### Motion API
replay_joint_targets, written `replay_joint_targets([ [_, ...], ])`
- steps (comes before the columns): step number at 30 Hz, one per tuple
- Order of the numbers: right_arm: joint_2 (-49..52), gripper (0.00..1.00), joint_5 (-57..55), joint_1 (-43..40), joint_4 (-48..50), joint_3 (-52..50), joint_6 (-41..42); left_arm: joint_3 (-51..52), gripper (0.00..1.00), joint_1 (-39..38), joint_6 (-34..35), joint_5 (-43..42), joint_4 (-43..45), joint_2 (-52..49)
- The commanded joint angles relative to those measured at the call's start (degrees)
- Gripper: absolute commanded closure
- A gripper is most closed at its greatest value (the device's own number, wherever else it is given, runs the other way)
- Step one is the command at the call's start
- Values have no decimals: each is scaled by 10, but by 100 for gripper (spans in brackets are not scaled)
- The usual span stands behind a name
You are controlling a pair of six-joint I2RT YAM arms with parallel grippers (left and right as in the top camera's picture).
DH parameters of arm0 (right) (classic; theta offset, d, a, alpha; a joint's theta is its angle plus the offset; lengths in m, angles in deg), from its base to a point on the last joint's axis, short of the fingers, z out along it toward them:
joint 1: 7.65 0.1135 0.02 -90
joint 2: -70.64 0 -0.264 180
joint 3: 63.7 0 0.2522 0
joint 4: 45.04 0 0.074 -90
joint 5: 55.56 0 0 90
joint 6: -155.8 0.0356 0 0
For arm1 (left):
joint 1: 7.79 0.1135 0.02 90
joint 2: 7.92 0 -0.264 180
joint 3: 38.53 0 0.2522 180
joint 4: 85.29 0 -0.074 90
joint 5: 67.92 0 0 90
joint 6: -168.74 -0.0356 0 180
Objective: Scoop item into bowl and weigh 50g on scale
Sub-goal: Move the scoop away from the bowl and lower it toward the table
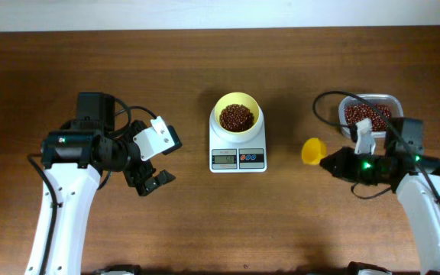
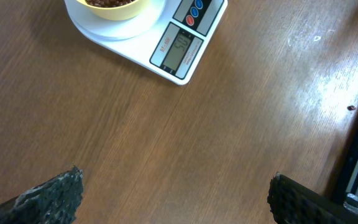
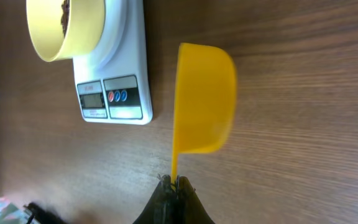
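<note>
The pale-yellow bowl point(image 1: 237, 116) stands on the white scale point(image 1: 237, 151) at the table's middle, and red-brown beans point(image 1: 236, 116) lie inside it. The left wrist view catches the scale point(image 2: 185, 37) with its lit display and the bowl's rim point(image 2: 114, 7) at the top. My left gripper point(image 1: 150, 180) hangs open left of the scale, its fingertips point(image 2: 58, 193) wide apart over bare wood. My right gripper point(image 3: 174, 182) is shut on the thin handle of a yellow scoop point(image 3: 202, 99), held right of the scale point(image 3: 114, 93); overhead, the scoop point(image 1: 312, 150) looks empty.
A clear plastic tub point(image 1: 370, 114) of more beans stands at the back right, just behind my right arm. One stray bean point(image 2: 351, 107) lies on the wood by the table's near edge. A pale wall runs along the table's far edge.
</note>
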Motion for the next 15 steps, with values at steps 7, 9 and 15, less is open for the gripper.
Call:
replay_joint_targets([
  [7, 0, 96, -10, 2, 191, -149, 294, 1, 1, 3, -5, -10, -1, 2],
  [9, 0, 96, -10, 2, 158, -149, 293, 1, 1, 3, -5, -10, -1, 2],
  [15, -25, 96, 91, -141, 71, -149, 120, 1, 1, 3, -5, -10, -1, 2],
])
